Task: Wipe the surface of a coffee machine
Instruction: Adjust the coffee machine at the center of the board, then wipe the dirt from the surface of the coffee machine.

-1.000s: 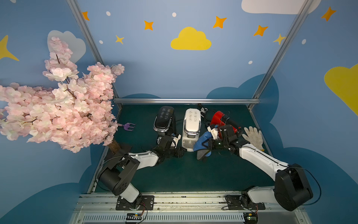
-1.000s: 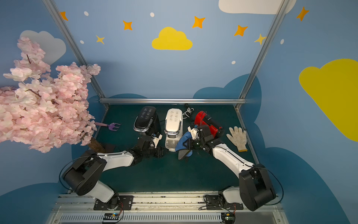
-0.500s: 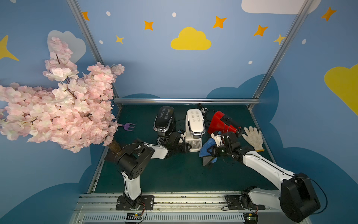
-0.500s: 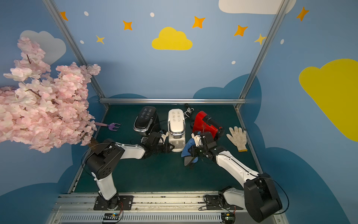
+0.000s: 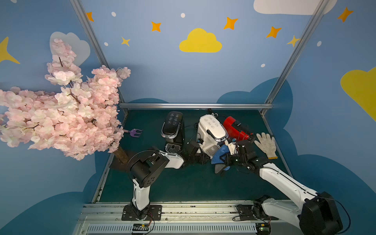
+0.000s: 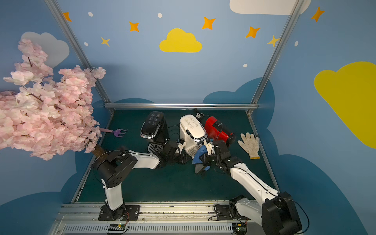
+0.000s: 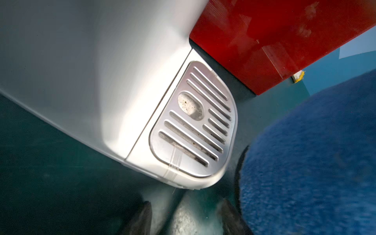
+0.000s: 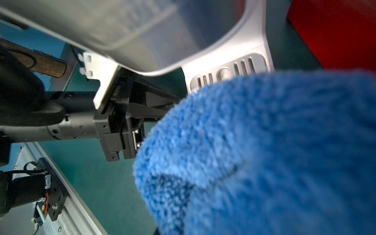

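The white coffee machine [image 5: 212, 128] [image 6: 193, 127] stands turned and leaning against a red machine [image 5: 236, 128]. Its slotted drip tray [image 7: 193, 120] faces the front. My right gripper [image 5: 224, 157] [image 6: 205, 157] is shut on a blue cloth [image 5: 220, 153] [image 8: 264, 152]. The cloth hangs just in front of the tray's right corner and hides the fingers. My left gripper [image 5: 203, 158] [image 7: 186, 218] lies low on the mat at the tray's front corner. It is open, with only mat between its dark fingers [image 7: 142, 219].
A black coffee machine [image 5: 173, 126] stands left of the white one. A white work glove [image 5: 266, 144] lies at the right edge of the green mat [image 5: 183, 183]. A purple toy fork [image 5: 135, 133] and a pink blossom tree [image 5: 61, 105] are at the left.
The white machine has turned and shifted right against the red one. My left forearm has swung in low toward its base. The cloth has moved from its side to the tray's front.
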`<state>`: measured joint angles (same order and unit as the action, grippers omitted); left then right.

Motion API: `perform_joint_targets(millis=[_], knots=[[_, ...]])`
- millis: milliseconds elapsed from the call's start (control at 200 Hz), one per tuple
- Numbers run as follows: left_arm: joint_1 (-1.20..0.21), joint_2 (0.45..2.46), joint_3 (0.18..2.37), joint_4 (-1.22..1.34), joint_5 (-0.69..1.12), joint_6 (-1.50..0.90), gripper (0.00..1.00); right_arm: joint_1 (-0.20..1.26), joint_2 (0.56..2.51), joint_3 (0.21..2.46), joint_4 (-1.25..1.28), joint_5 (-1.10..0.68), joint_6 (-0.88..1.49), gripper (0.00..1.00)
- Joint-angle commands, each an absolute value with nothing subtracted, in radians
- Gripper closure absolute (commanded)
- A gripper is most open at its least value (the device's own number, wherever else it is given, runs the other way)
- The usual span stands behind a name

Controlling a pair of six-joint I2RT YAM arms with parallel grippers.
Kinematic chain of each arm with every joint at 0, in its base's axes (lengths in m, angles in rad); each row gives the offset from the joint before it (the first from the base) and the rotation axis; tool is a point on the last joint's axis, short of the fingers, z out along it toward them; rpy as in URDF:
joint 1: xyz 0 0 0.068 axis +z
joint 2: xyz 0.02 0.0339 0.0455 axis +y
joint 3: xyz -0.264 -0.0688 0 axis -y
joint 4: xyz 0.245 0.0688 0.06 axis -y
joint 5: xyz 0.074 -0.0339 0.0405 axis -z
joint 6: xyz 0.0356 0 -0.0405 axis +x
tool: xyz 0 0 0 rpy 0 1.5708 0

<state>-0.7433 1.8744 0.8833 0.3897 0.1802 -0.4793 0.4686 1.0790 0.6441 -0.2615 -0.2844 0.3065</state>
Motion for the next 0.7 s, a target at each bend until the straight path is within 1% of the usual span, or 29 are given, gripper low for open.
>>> perform_joint_targets(millis=[0,125,300,410,551,696], knots=[[-0.735,1.765,0.862,0.311,0.142,-0.419,0.44,0.48,1.015,0.646,-0.316,-0.249,0.304,1.0],[-0.723,1.661,0.83,0.235,0.125,-0.38,0.44,0.497,0.934,0.648,-0.383,-0.228,0.318,1.0],[-0.703,1.57,0.787,0.172,0.116,-0.335,0.43,0.549,0.757,0.666,-0.441,-0.156,0.318,1.0],[-0.689,1.549,0.773,0.159,0.142,-0.321,0.43,0.584,0.706,0.771,-0.478,-0.097,0.275,1.0],[-0.665,1.527,0.771,0.133,0.182,-0.321,0.43,0.608,0.728,0.911,-0.5,-0.012,0.203,1.0],[-0.641,1.493,0.768,0.09,0.201,-0.297,0.44,0.643,0.854,1.065,-0.498,-0.013,0.147,1.0]])
